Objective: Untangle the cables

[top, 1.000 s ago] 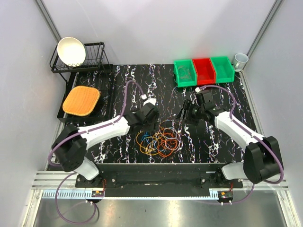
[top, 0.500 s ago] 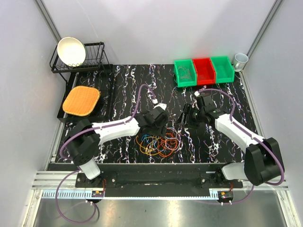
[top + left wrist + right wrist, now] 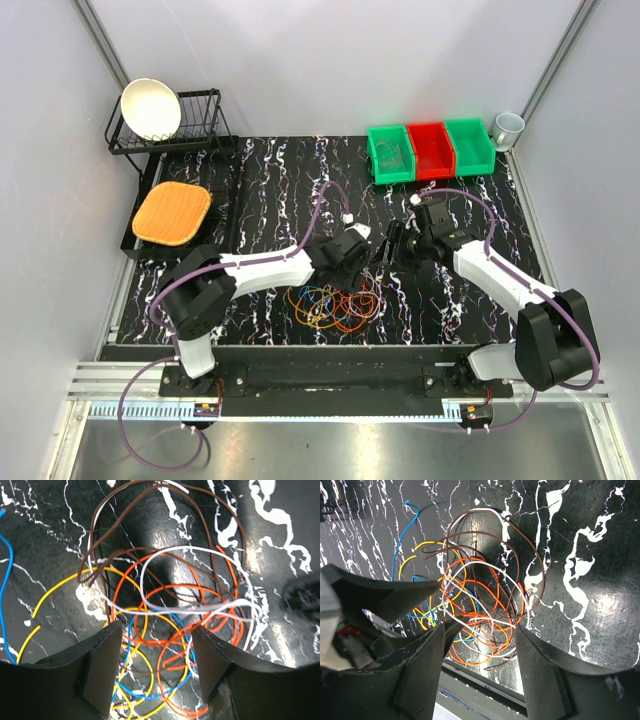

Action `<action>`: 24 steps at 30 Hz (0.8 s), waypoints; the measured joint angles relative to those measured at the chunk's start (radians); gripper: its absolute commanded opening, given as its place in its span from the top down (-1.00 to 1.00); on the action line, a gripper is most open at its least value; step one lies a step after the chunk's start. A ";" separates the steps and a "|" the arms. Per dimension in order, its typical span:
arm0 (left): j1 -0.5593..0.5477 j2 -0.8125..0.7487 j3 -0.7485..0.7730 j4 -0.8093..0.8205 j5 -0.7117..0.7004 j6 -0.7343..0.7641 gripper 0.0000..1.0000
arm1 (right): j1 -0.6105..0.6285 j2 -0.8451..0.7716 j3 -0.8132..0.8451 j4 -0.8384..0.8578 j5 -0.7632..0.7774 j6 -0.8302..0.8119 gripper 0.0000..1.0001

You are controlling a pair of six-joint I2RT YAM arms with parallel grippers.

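Note:
The cables (image 3: 335, 300) lie in one tangled pile on the black marbled table near its front edge. I see orange, yellow, blue, brown and white loops crossing each other. My left gripper (image 3: 362, 256) hangs open just above the pile's far right part. In the left wrist view its jaws (image 3: 156, 645) straddle the orange, yellow and blue loops (image 3: 165, 611) without holding any. My right gripper (image 3: 390, 246) is open just right of the left one, above the table. The right wrist view shows the pile (image 3: 480, 595) between its spread fingers (image 3: 420, 670), with the left gripper's finger (image 3: 385, 600) close by.
A dish rack with a white bowl (image 3: 150, 108) and an orange woven mat (image 3: 172, 213) are at the far left. Green and red bins (image 3: 430, 148) and a mug (image 3: 507, 127) stand at the far right. The table's front rail (image 3: 485, 685) runs just in front of the pile.
My left arm has swung to the right, from the pile's far left edge to above its far right part. My right gripper has stayed almost still.

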 measured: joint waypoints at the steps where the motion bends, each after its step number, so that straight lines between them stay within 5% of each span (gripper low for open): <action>1: 0.000 0.011 0.006 0.000 -0.002 0.006 -0.18 | 0.000 0.003 0.000 0.000 0.000 -0.001 -0.28; 8: 0.000 0.042 0.015 0.001 -0.018 0.033 -0.13 | 0.000 0.024 0.000 -0.002 0.000 -0.011 -0.28; 16: 0.000 0.060 0.045 0.008 -0.040 0.060 0.22 | 0.000 0.038 0.000 -0.002 0.000 -0.016 -0.28; 24: 0.000 0.095 0.070 -0.003 -0.059 0.080 1.00 | 0.000 0.045 0.000 -0.002 0.000 -0.020 -0.27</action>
